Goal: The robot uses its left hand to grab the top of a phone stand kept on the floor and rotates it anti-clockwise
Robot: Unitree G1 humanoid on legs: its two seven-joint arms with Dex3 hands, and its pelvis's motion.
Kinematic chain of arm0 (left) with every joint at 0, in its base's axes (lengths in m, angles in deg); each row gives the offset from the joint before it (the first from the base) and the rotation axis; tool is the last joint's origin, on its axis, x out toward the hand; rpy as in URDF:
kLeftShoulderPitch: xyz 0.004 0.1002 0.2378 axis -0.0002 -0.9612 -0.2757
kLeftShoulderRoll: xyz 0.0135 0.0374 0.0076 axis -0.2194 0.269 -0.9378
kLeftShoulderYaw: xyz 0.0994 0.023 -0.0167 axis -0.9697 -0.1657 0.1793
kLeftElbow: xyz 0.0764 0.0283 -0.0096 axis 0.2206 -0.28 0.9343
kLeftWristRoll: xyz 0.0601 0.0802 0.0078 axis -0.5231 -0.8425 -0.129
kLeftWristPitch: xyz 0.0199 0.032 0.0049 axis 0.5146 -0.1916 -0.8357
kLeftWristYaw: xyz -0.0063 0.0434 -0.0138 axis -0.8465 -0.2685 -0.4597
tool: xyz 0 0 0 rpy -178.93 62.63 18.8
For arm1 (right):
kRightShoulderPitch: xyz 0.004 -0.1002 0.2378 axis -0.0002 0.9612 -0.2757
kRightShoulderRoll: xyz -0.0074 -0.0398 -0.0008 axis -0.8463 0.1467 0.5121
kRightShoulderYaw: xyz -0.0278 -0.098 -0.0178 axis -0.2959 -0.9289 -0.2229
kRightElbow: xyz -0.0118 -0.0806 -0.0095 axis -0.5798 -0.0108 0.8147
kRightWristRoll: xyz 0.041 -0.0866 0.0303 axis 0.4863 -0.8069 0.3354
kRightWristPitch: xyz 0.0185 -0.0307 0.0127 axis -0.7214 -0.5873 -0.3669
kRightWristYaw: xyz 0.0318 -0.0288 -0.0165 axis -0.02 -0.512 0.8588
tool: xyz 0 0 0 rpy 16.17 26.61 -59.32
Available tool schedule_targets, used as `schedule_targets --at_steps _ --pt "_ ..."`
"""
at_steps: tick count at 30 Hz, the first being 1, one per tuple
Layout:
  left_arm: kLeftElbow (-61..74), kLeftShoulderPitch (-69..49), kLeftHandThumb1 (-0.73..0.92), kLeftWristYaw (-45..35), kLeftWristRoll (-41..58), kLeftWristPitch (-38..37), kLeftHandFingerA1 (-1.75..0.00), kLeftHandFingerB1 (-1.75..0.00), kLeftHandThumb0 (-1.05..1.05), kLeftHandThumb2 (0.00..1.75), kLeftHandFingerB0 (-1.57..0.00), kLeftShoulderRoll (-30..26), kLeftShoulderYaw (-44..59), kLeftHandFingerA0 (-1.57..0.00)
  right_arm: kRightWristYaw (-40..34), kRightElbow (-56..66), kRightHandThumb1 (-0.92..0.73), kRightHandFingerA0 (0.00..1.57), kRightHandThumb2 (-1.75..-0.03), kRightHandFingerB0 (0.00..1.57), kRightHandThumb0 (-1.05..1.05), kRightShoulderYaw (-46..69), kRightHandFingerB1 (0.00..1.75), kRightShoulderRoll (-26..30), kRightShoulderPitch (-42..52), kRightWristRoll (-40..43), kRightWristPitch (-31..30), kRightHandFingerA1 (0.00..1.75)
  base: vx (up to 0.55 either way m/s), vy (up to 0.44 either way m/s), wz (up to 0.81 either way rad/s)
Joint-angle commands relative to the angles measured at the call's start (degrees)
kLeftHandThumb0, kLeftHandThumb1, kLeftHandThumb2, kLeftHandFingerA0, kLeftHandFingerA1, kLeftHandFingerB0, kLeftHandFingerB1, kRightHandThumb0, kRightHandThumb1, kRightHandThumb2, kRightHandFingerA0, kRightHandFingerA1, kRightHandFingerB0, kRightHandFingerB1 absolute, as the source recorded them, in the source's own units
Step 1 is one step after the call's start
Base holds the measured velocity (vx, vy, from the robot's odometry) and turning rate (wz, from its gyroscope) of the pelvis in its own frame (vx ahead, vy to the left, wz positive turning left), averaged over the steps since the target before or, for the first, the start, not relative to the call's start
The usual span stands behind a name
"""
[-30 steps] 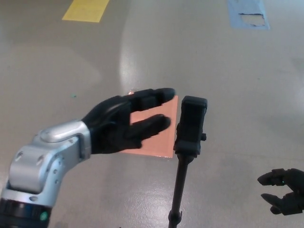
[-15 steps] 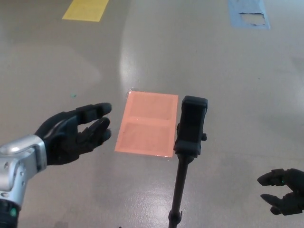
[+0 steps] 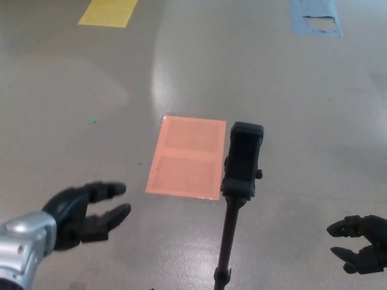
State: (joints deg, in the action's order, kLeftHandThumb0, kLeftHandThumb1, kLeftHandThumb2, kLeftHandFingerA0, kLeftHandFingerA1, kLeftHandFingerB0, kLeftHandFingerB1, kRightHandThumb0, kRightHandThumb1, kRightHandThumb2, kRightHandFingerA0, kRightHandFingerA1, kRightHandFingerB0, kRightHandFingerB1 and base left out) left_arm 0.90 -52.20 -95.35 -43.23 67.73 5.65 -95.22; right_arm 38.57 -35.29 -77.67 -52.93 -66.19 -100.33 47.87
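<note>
1. Pulling back from the stand over the last second, my left hand (image 3: 84, 214) now sits low at the picture's left, well apart from the phone stand (image 3: 240, 175), its earlier spot over the orange patch (image 3: 187, 157) vacated.
2. Grey floor (image 3: 290, 90) lies open all round the stand; a yellow patch (image 3: 109, 12) and a blue patch (image 3: 314, 15) are cut by the top edge.
3. My left hand holds nothing, fingers spread and pointing right, silver wrist cut by the frame's corner.
4. The stand is upright just right of the orange patch, clamp head on top; its pole runs off the bottom edge, base unseen.
5. My right hand (image 3: 361, 243), at the lower right corner and partly cropped, hangs empty with fingers apart.
</note>
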Motion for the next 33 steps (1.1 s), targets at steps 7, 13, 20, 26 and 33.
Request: schedule_targets --at_steps 7,13,20,26,33 --pt "-21.3 -8.4 0.58 20.8 -17.4 -28.1 -0.44 -0.38 -0.64 0.82 -0.17 -8.9 -8.2 -0.28 -1.3 -0.6 -0.78 0.57 -0.63 0.22 -0.53 1.2 0.3 0.3 6.8 1.3 1.4 0.4 0.0 0.0 0.0" --pt "-21.5 -9.4 0.53 20.1 -16.7 -30.2 -0.45 -0.39 -0.6 0.79 -0.2 -9.3 -8.3 -0.32 -0.9 0.0 -0.8 0.56 -0.63 0.2 -0.52 1.4 0.3 0.6 8.7 1.4 2.3 0.42 0.0 0.0 0.0" --pt "-23.6 -9.9 0.61 19.5 -16.5 -31.2 -0.39 -0.3 -0.52 0.58 -0.28 -9.4 -8.7 -0.51 -1.0 0.6 -0.81 0.57 -0.64 0.19 -0.52 1.0 0.29 1.0 10.0 1.0 2.4 0.41 0.0 0.0 0.0" --pt "-25.6 -9.2 0.61 19.0 -16.5 -32.6 -0.36 -0.3 -0.51 0.58 -0.29 -9.4 -8.7 -0.42 -0.9 0.5 -0.79 0.57 -0.64 0.2 -0.52 1.3 0.29 0.9 9.6 1.1 1.8 0.41 0.0 0.0 0.0" --pt "-27.3 -8.4 0.6 18.4 -17.4 -33.2 -0.39 -0.31 -0.5 0.58 -0.3 -9.2 -9.1 -0.54 -1.0 0.2 -0.8 0.57 -0.63 0.2 -0.53 1.3 0.29 0.7 9.4 0.8 1.7 0.41 0.0 0.0 0.0"
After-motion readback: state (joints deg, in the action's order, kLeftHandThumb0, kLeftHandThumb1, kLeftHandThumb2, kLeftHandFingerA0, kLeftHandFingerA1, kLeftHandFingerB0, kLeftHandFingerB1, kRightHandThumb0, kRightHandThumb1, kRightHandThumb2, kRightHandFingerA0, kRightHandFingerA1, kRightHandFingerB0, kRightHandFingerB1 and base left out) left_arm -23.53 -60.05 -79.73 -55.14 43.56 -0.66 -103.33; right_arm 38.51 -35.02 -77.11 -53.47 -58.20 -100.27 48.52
